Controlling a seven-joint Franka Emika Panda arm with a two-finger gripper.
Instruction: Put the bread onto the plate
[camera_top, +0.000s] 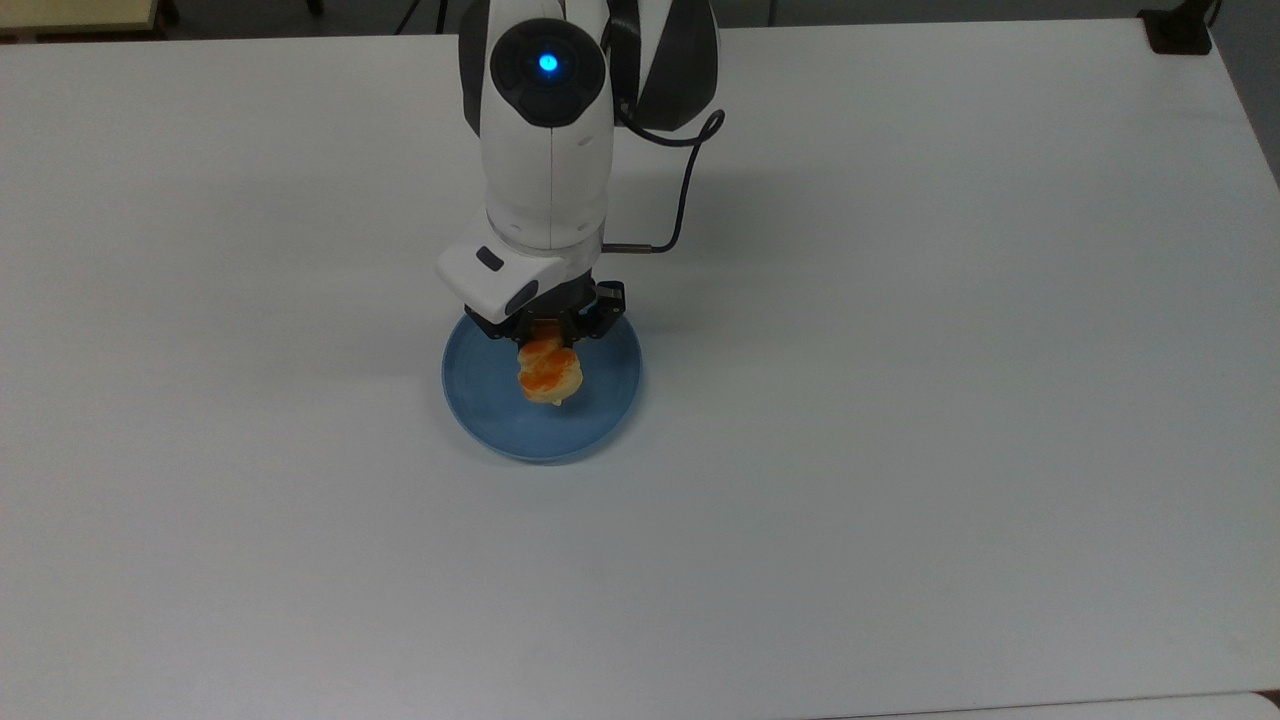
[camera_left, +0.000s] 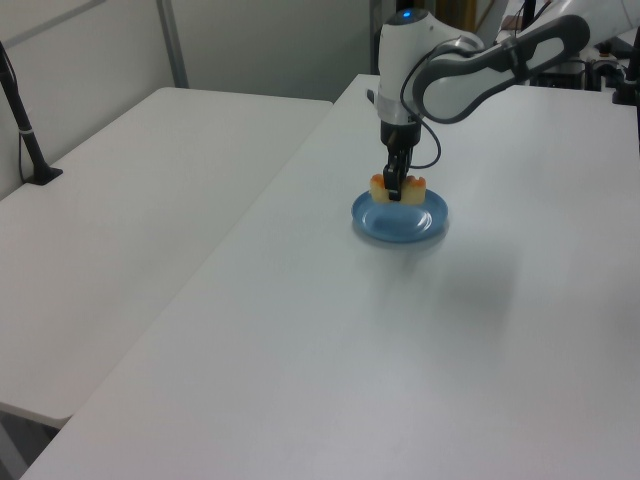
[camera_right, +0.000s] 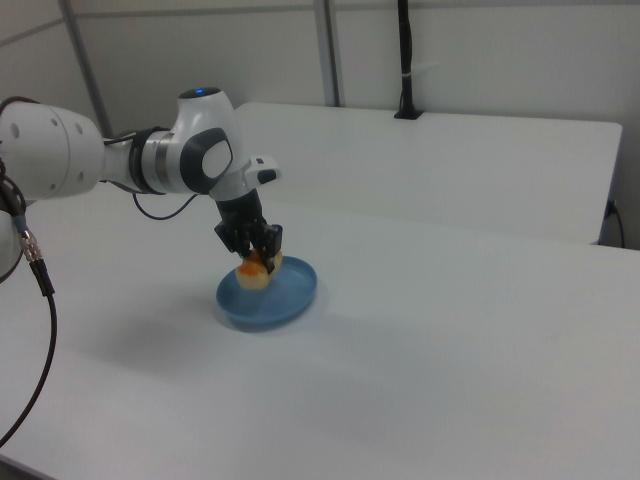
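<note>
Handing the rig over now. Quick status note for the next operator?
Claw: shut on the bread, held above the plate.
Plate: on the white table, near the middle in the top view.
Done: bread picked up and carried over the plate.
Left: lower, open the claw, retract. Whether the bread touches the plate yet can't be told.

The bread (camera_top: 549, 372) is pale yellow with bright orange patches across its top. The plate (camera_top: 490, 410) is a plain, even blue with no marking. The end effector (camera_top: 548, 330) is black, set beneath a white and dark-grey arm (camera_top: 548, 150) that carries a glowing blue light. The table (camera_top: 900, 400) is plain white.
</note>
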